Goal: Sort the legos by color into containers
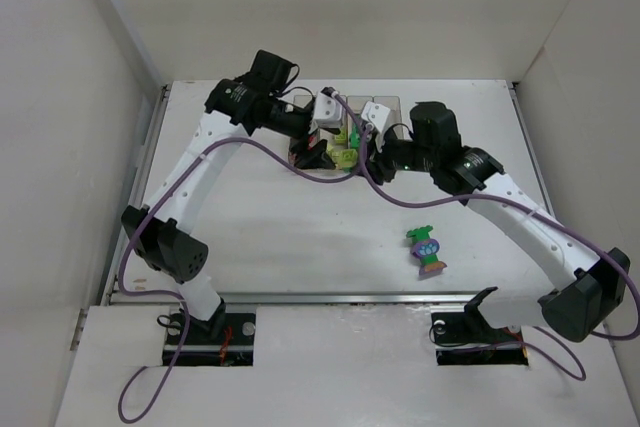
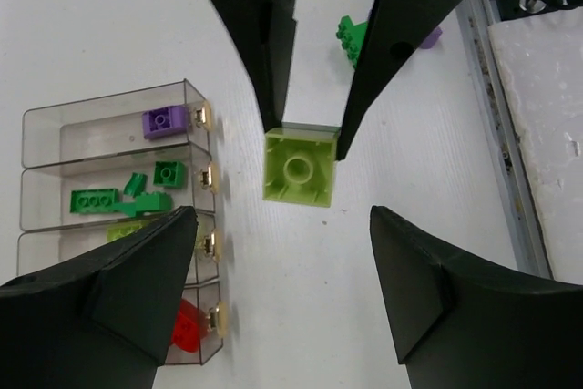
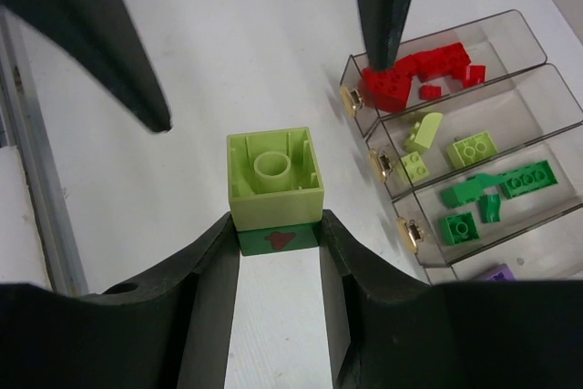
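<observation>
My right gripper (image 3: 278, 241) is shut on a small green brick (image 3: 276, 240) with a lime-yellow brick (image 3: 273, 175) stacked on it, held well above the table beside the containers (image 3: 474, 148). My left gripper (image 2: 282, 271) is open and empty, facing this stack, with its fingers (image 3: 100, 34) spread wide on either side. The lime brick also shows in the left wrist view (image 2: 298, 166) and the top view (image 1: 346, 157). The four clear bins (image 2: 109, 189) hold purple, green, lime and red bricks. A green and purple clump (image 1: 427, 250) lies on the table to the right.
The bins (image 1: 350, 107) stand at the back centre of the table, mostly hidden under both arms. White walls enclose the table on the left, back and right. A metal rail (image 2: 501, 134) runs along the table's near edge.
</observation>
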`<action>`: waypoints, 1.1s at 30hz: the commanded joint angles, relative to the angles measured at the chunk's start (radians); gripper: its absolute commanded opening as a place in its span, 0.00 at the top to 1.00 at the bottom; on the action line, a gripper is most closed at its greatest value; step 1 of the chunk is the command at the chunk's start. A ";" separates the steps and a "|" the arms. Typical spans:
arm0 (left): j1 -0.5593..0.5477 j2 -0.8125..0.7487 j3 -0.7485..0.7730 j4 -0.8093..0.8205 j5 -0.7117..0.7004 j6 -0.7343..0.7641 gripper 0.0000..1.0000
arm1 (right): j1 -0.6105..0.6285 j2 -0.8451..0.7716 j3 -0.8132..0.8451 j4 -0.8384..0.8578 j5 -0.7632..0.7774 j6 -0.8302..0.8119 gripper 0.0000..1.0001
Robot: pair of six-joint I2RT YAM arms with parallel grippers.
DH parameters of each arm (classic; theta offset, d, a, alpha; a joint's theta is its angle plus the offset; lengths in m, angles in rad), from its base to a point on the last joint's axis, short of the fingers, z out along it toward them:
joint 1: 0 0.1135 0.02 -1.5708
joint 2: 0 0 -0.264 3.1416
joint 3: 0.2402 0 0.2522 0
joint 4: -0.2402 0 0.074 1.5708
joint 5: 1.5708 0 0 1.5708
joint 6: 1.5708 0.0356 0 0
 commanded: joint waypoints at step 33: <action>0.119 -0.021 -0.021 0.357 -0.029 -0.397 1.00 | 0.011 -0.012 -0.080 0.083 0.094 -0.008 1.00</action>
